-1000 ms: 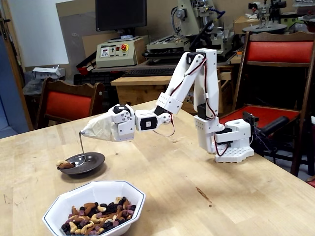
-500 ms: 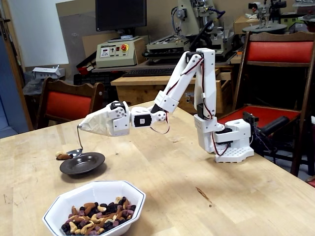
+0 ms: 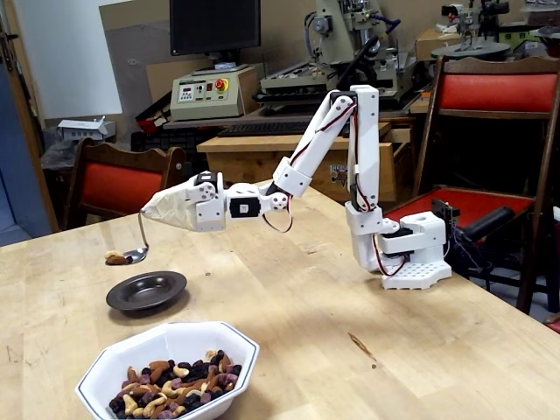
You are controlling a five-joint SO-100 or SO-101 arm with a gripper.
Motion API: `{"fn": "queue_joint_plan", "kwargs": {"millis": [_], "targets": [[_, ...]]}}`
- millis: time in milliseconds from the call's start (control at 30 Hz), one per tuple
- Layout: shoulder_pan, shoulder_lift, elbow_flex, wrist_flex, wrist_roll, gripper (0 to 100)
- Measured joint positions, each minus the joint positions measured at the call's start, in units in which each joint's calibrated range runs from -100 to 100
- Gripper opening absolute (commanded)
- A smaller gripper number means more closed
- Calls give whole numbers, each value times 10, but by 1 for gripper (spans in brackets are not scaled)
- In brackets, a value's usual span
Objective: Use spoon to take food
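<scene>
One arm, one spoon (image 3: 136, 252), one white bowl (image 3: 166, 360), one dark saucer (image 3: 147, 290), two red chairs (image 3: 118, 185)

Spoon: shiny silver, thin bent handle hanging down, top end buried in beige tape wrap; held in air above table (image 3: 306, 324), just beyond saucer, apart from it; few tan/brown bits on oval bowl

Gripper (image 3: 171, 210): fingers hidden under tape, spoon fixed to it, opening impossible to tell

Food (image 3: 175, 385): tan curved nuts plus dark purple/black bits, heaped in white octagonal bowl at front edge

Saucer looks empty

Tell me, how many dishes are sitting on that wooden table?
2. A small dark saucer lies left of the arm, below the raised spoon. A white bowl of nuts and dried fruit stands nearest the camera.
</scene>
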Motion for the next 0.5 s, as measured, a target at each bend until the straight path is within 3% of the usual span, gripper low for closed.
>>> {"fn": "queue_joint_plan", "kwargs": {"millis": [500], "targets": [[45, 0, 0, 0, 0, 4]]}}
